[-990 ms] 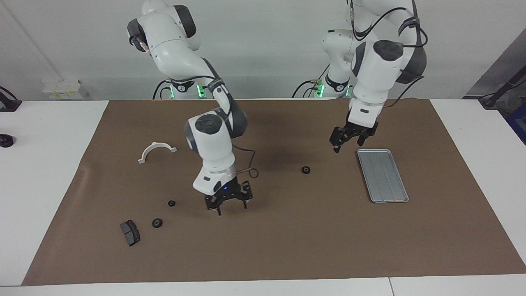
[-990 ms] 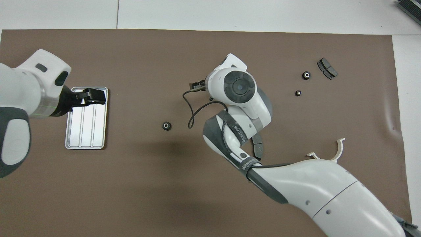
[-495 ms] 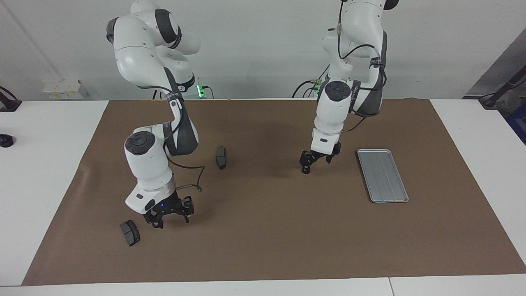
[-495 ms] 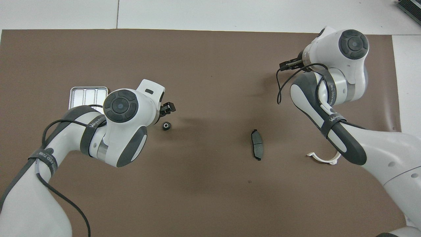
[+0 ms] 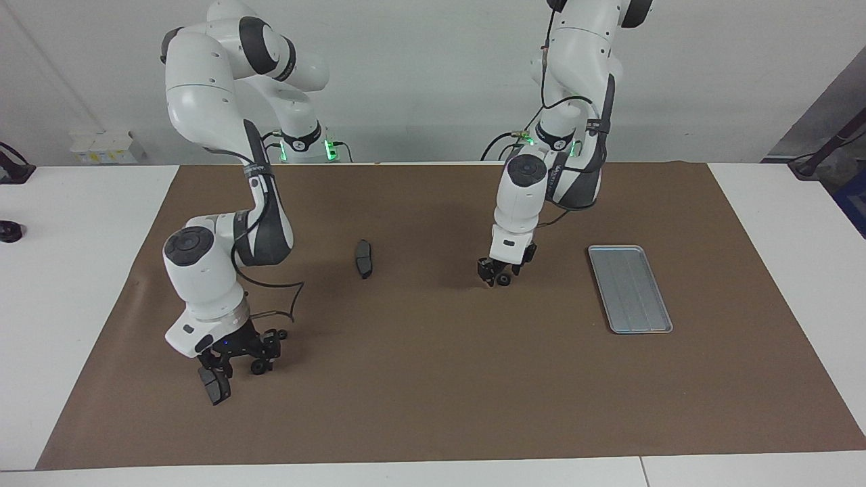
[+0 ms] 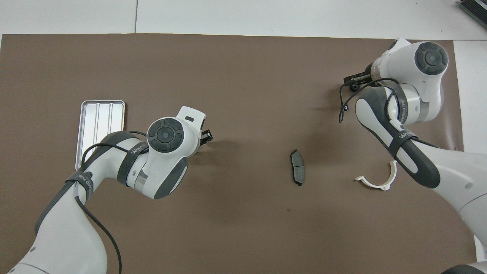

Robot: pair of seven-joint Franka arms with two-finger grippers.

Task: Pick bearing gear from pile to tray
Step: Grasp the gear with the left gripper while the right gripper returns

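The left claw point(image 5: 496, 277) is down at the brown mat point(image 5: 440, 406) near the middle of the desk point(image 5: 74, 270), right at a small black bearing gear point(image 5: 505, 281) that lies on the mat. This claw has not closed on the gear and only stands around it. The tray point(image 5: 630, 289) lies flat on the mat toward the left arm's end of the desk, well apart from that gear, with nothing visible in it. The right claw point(image 5: 237, 364) is low over the mat toward the right arm's end of the desk. It sits between a dark brake pad point(image 5: 215, 387) and a second bearing gear point(image 5: 258, 367), which lies just beside its tip. This claw stands well open, and whether it touches the gear cannot be made out. A smaller black ring point(image 5: 281, 333) lies on the mat slightly nearer to the robots than the second bearing gear. Another brake pad point(image 5: 364, 258) lies alone between the two arms. In the overhead view a white half-ring bracket point(image 6: 365, 181) shows beside the right arm, nearer to the robots than the right claw.
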